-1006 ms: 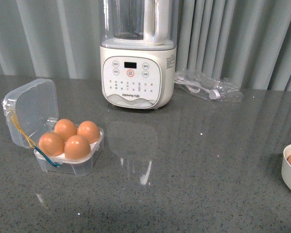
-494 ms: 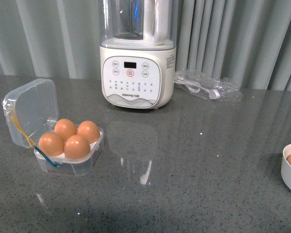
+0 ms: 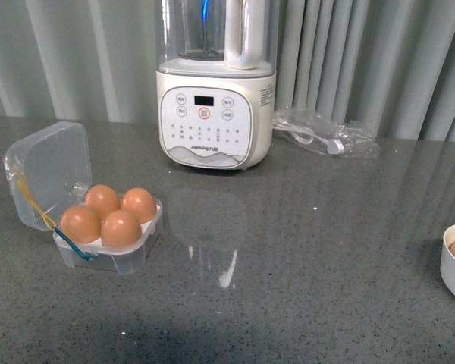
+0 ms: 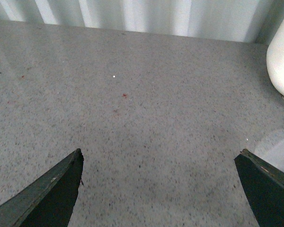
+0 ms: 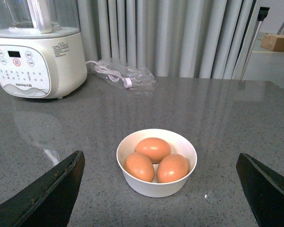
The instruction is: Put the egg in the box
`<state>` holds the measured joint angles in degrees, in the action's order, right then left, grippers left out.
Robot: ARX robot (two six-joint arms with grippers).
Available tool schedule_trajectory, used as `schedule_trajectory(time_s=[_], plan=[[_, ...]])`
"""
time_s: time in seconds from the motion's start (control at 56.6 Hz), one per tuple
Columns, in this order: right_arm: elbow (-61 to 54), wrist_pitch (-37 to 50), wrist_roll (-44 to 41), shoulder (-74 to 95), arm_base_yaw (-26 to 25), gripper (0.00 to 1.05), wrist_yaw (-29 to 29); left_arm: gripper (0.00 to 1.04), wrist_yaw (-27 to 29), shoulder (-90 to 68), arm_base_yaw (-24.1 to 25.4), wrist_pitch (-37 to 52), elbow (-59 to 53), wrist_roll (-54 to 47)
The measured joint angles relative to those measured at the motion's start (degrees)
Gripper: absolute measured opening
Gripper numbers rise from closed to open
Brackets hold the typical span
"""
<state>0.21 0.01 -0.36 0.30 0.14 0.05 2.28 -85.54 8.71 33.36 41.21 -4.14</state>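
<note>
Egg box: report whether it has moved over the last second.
No. The box keeps the same spot left of the blender, nearer the camera than its base.

The box (image 3: 129, 261) stands open on the grey table (image 3: 311, 280), four eggs (image 3: 121, 228) filling its tray, a blender (image 3: 212, 125) behind it.

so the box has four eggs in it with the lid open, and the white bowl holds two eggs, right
Not quite. The white bowl holds three eggs, not two, as the right wrist view shows. The rest stands: the box has four in it with its lid open, seen in the front view.
</note>
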Motion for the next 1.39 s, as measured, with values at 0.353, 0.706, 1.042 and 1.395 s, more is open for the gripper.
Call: schedule_trajectory(time_s=[0.353, 0.706, 1.042, 1.395], plan=[[0.00, 0.00, 0.00, 0.00, 0.00, 0.97, 0.02, 0.98, -7.82, -7.34, 0.00, 0.17, 3.45, -0.31], [0.00, 0.00, 0.00, 0.00, 0.00, 0.97, 0.00, 0.98, -8.79, -6.01, -8.70, 1.57, 1.92, 0.76], [0.00, 0.00, 0.00, 0.00, 0.00, 0.97, 0.00, 0.98, -9.57, -0.94, -21.75, -0.04, -1.44, -0.37], [0.00, 0.00, 0.00, 0.00, 0.00, 0.97, 0.00, 0.98, -3.50, 9.38, -19.26, -5.42, -2.05, -2.86]])
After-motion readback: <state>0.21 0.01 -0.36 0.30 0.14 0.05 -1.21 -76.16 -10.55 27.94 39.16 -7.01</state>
